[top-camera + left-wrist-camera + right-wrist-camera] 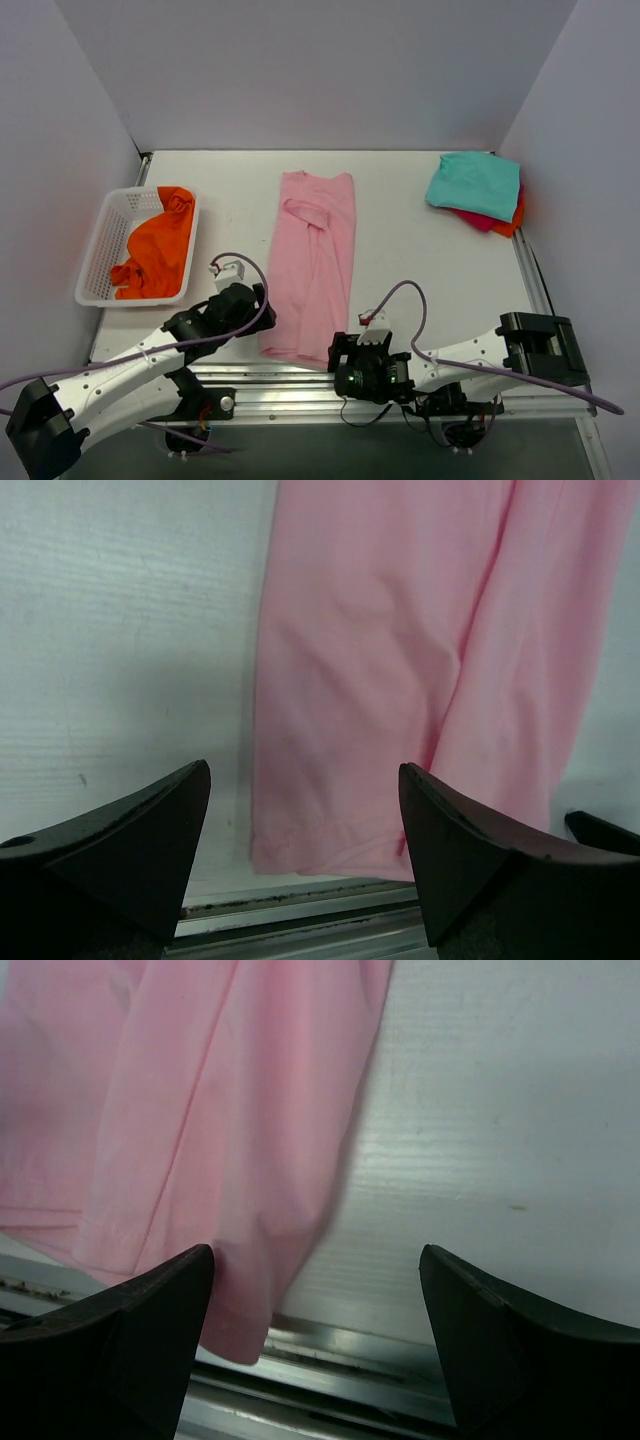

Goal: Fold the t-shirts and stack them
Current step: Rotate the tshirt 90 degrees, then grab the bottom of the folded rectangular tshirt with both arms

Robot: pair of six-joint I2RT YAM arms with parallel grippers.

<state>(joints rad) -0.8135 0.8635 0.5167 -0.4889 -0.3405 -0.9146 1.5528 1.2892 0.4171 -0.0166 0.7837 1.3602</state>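
Left claw (pixel 303 767) and right claw (pixel 316 1250) gape wide; both low at pink t-shirt (pixel 315 250) hem.

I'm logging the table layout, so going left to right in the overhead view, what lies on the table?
First the white basket holding an orange shirt, then the pink shirt, then the teal shirt.

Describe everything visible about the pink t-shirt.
The pink t-shirt is plain, soft, light pink cloth, folded lengthwise into a long narrow strip with a sleeve folded over near its far end. It lies flat on the white table, running from far to near, its hemmed near edge reaching the metal rail at the table's front. The open left gripper and open right gripper flank its near corners; whether either touches it cannot be told.
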